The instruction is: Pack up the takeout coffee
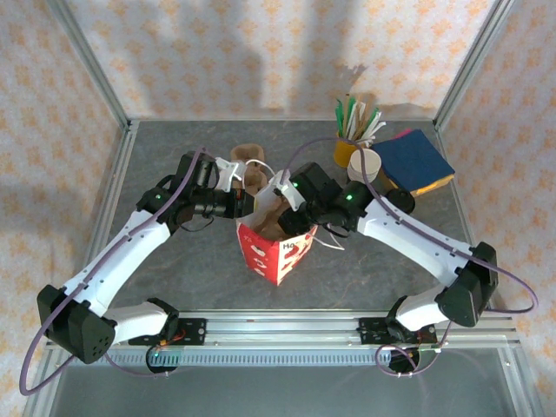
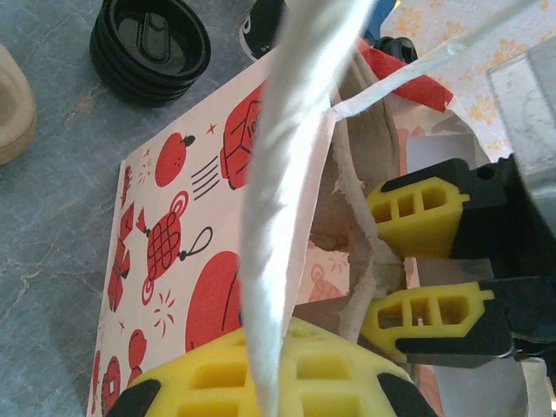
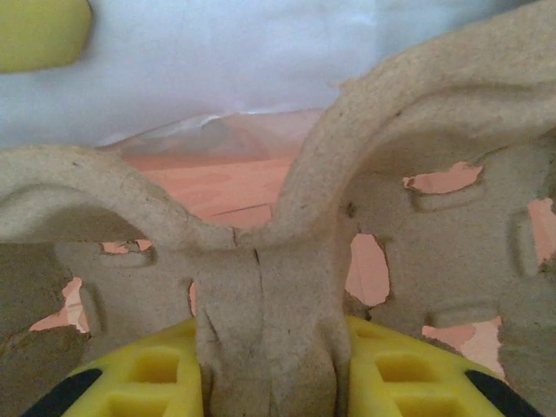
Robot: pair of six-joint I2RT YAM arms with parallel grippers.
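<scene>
The takeout coffee's cup [image 1: 365,165] stands open-mouthed at the back right, cream-white inside, with its black lid [image 1: 401,201] lying apart on the table; the lid [image 2: 149,45] also shows in the left wrist view. A red-and-white paper bag [image 1: 276,252] stands in the middle. My left gripper [image 1: 246,207] is shut on the bag's white paper handle [image 2: 278,174] at its left rim. My right gripper [image 3: 269,347] is shut on the middle ridge of a brown pulp cup carrier [image 3: 287,261], which hangs partly down inside the bag's mouth [image 1: 271,219].
A yellow cup of stir sticks [image 1: 349,148] and a blue stack [image 1: 415,161] sit at the back right beside the cup. Another brown pulp piece [image 1: 250,165] lies behind the bag. Metal frame rails [image 1: 113,191] border the table.
</scene>
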